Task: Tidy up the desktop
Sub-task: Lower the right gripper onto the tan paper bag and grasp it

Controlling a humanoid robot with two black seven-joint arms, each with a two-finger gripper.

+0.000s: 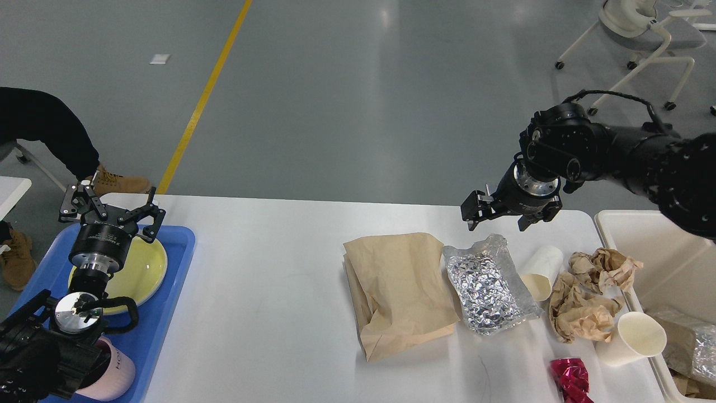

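A wide white counter [268,280] with rounded corners filled the lower part of the head view, seen from above. At its left edge sat a blue tray [168,313] holding a pale yellow plate [142,271] and a pink cup [114,372]. The left tool [109,215] hung over the plate with its fingers spread apart and nothing between them. Toward the right half of the counter lay a brown paper bag [400,291], and just beside it a crinkled silver foil pouch [486,288]. Next came a paper cup on its side [541,271], a heap of crumpled brown paper [584,296], a second tipped paper cup [635,338] and a crushed red wrapper [570,378] near the front edge. A beige bin [665,252] stood at the right edge. The right tool [500,215] hovered over the back edge above the foil pouch, fingers apart and empty.
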